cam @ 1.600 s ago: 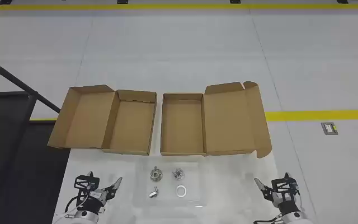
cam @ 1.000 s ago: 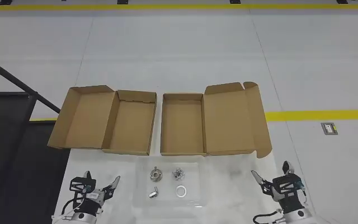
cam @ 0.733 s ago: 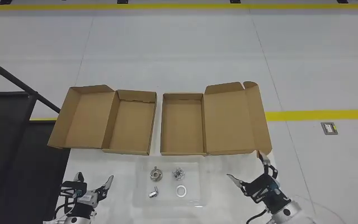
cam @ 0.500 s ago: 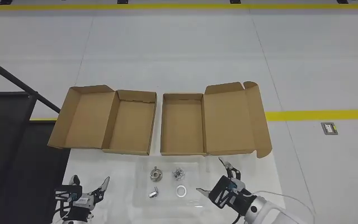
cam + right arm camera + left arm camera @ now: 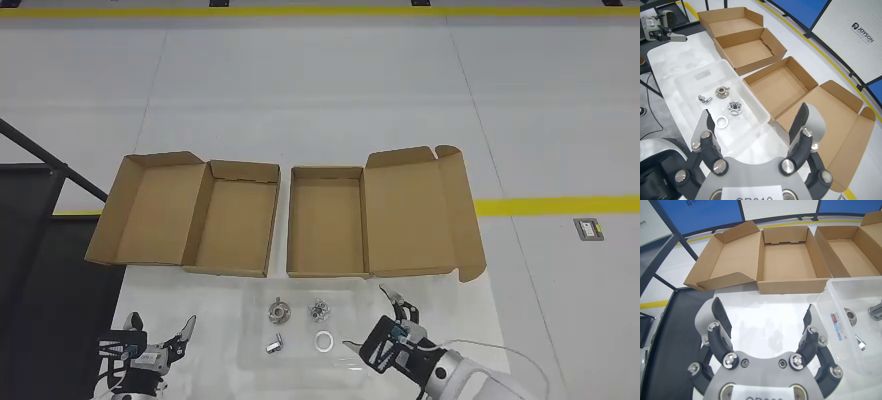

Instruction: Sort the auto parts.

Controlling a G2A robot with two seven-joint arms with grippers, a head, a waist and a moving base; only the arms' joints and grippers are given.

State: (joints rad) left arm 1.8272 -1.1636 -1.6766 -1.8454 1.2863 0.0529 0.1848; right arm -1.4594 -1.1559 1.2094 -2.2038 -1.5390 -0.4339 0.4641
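Observation:
A clear plastic tray near the table's front holds a flanged hub, a toothed round part, a small bracket and a flat washer. My right gripper hangs open over the tray's right end, close to the washer, with nothing between its fingers. In the right wrist view the hub, toothed part and bracket lie just beyond the right gripper. My left gripper stands open to the left of the tray, holding nothing.
Two open cardboard boxes sit behind the tray, the left box and the right box, each with its lid folded outward. A black frame borders the table's left side. Bare white tabletop lies under the left gripper.
My right gripper has swung from the table's right edge leftward to the tray's right end, staying open. My left gripper has drawn back a little toward the near left corner.

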